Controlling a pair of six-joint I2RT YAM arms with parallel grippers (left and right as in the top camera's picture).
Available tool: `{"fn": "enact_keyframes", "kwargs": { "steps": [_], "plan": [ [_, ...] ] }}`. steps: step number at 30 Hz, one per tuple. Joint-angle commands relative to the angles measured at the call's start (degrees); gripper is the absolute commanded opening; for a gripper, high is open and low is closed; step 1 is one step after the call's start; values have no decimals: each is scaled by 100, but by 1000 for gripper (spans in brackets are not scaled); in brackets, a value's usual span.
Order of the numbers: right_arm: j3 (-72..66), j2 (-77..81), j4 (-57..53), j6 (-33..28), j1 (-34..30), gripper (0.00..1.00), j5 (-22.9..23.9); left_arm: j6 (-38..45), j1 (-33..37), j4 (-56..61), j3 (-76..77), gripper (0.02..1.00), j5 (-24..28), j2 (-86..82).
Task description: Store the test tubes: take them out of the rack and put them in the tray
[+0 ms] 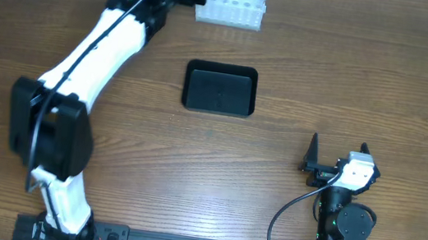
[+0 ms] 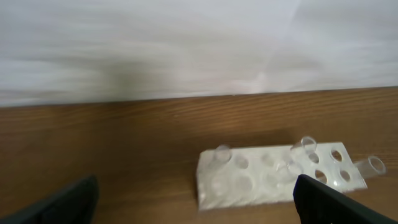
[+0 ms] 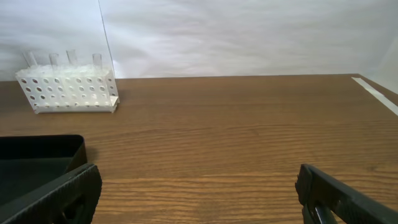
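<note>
Top view: rack (image 1: pixel 230 8) holding test tubes (image 2: pixel 304 147) at far edge of table (image 1: pixel 369 74); tray (image 1: pixel 220 88) nearer, well apart. Left pincer (image 2: pixel 196 186) open at rack, gripping nothing. Right pincer (image 1: pixel 336 157) open near its base. Risk: fingers nudging the light rack, tipping leaning tubes.

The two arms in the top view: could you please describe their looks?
The left arm has white shells between black joints, with a black cable along it. The right arm is black with a white wrist block and a looping black cable. Both end in tapered black fingers.
</note>
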Motion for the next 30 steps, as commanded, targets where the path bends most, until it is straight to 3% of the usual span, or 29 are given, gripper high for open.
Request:
{"fn": "enact_keyframes", "kwargs": {
  "steps": [1,17,30],
  "plan": [
    [-33,-57,-22,39,-39,993,-48,-76,-87,-48,678,998,-249,649],
    [-33,-57,-20,39,-39,993,-48,-260,-170,369,981,998,-431,1558],
    [-33,-57,-22,39,-39,993,-48,-258,-225,780,981,866,-433,1792]
  ]
}}
